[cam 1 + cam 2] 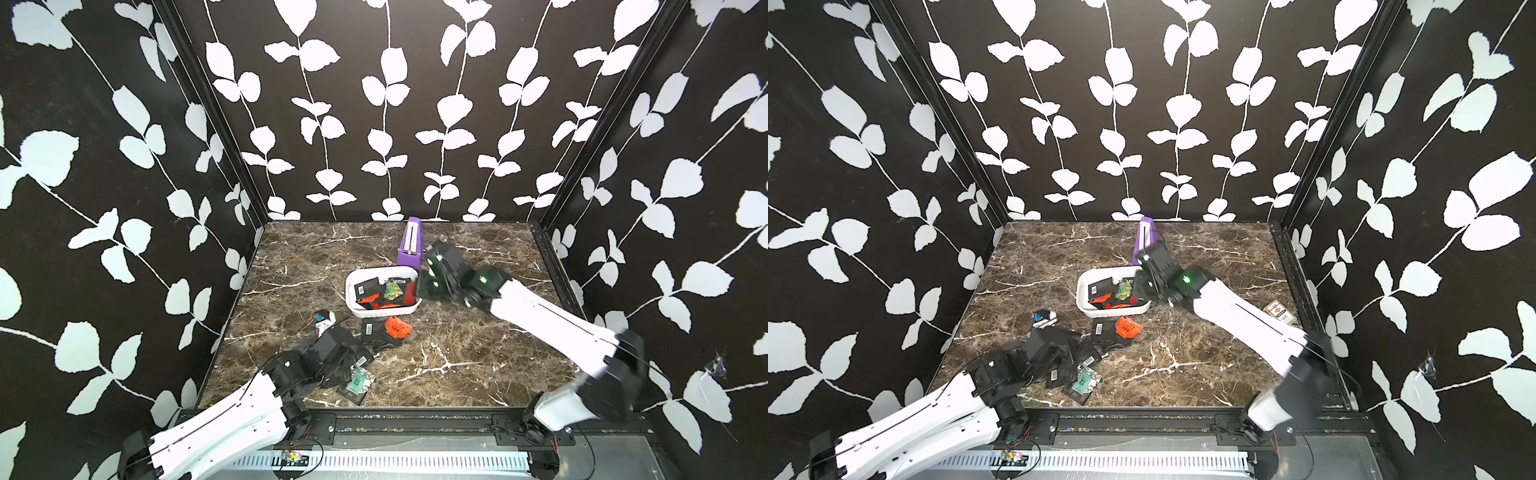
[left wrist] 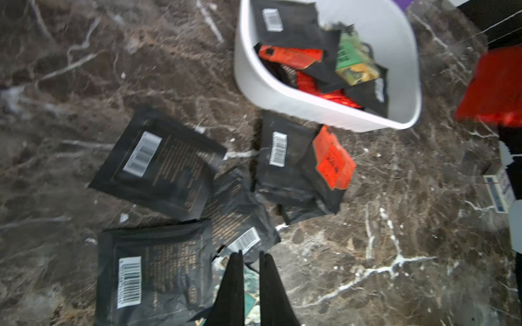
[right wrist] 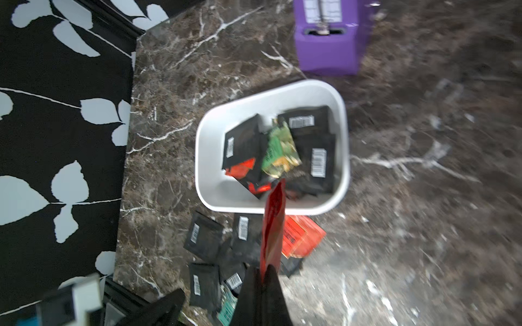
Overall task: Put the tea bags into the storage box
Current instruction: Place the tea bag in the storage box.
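Pinching a red sachet [image 3: 273,220], right gripper [image 3: 263,272] hovers at the storage box [image 3: 207,169] rim; released here, it may miss. Left gripper [image 2: 251,253] barely parted, empty.

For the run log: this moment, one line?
right gripper: shut on red tea bag, at storage box | left gripper: open over tea bags

The surface [image 1: 478,332] is seen as polished brown marble-like stone with white veins. The storage box [image 2: 282,94] is made of smooth white plastic with a soft shine. The tea bags [image 2: 158,166] are wrapped in matt black foil, slightly creased; the purple box [image 3: 327,53] is finished in gloss.
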